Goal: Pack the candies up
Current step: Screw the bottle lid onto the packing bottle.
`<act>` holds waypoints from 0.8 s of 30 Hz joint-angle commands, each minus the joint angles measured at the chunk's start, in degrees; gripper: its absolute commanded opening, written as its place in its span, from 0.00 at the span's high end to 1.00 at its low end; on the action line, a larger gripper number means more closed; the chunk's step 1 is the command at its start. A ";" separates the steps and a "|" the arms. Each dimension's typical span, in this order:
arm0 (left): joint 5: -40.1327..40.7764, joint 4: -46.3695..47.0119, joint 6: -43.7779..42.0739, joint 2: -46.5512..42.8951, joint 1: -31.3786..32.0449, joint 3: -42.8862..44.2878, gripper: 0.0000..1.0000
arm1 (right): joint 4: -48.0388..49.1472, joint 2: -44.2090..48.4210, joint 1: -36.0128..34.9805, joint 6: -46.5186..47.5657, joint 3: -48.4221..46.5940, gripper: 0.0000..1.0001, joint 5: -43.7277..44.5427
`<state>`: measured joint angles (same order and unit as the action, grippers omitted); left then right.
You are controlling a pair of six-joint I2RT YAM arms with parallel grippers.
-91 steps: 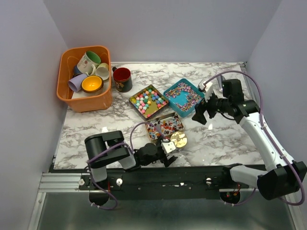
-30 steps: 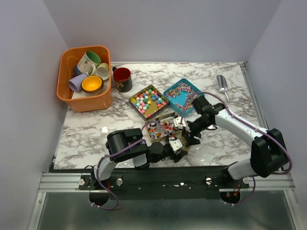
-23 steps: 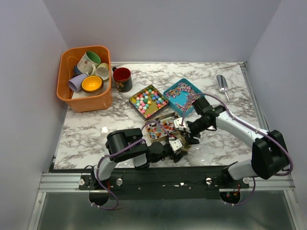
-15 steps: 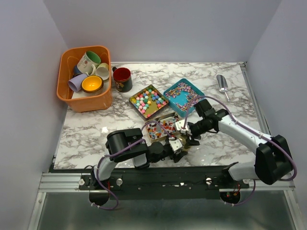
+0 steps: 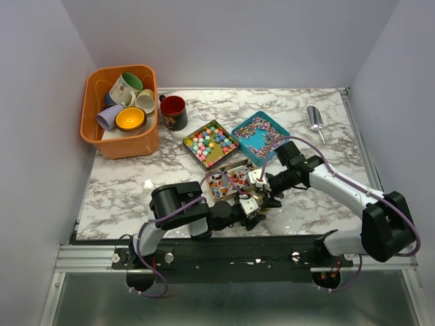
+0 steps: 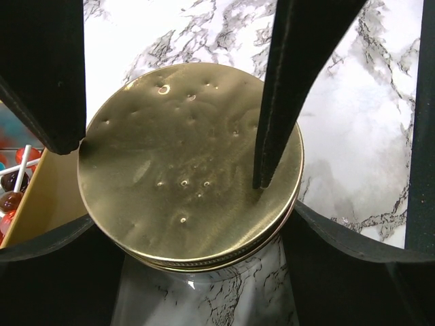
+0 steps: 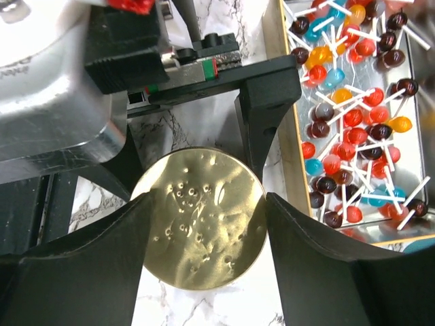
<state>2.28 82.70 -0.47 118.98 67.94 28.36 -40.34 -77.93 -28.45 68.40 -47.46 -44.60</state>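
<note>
A glass jar (image 6: 204, 292) with a flat round gold lid (image 6: 183, 156) stands at the table's front centre. My left gripper (image 5: 249, 207) is shut on the jar near its base. My right gripper (image 7: 207, 204) is shut on the gold lid (image 7: 200, 231), one finger touching each side of its rim. One of the right fingers (image 6: 285, 81) crosses the left wrist view. The candies lie in three open tins: lollipops (image 7: 353, 102) in the gold tin (image 5: 231, 178) beside the jar, bright star-shaped sweets (image 5: 211, 142), and small mixed pieces in a teal tin (image 5: 260, 134).
An orange tub (image 5: 122, 139) holding several mugs stands at the back left. A dark red mug (image 5: 174, 112) stands beside it. A metal scoop (image 5: 315, 122) lies at the back right. The lollipop tin's wall (image 7: 289, 115) is close to my right fingers.
My right arm has swung from the back right down to the jar and closed on the gold lid. My left gripper has reached forward and gripped the jar. In the last second little has moved.
</note>
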 commanded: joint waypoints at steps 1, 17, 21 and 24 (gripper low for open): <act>-1.93 -2.19 -3.13 0.11 0.00 -2.52 0.19 | -3.69 0.05 0.84 -0.64 0.36 0.23 8.75; -2.28 -2.01 -2.52 0.20 -1.06 -2.70 0.19 | -9.85 -2.75 1.38 3.40 -4.22 0.22 5.49; -2.28 -1.84 -2.08 0.46 -1.32 -2.52 0.19 | -9.59 -3.37 1.38 4.72 -2.47 0.27 6.36; -2.28 -1.92 -1.99 0.55 -1.58 -2.52 0.19 | -8.98 -3.28 1.38 6.04 -0.36 0.29 7.24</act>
<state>0.51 83.00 -0.95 118.39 67.07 27.31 -48.07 -79.92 -27.14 70.78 -51.46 -41.56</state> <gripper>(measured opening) 0.877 0.720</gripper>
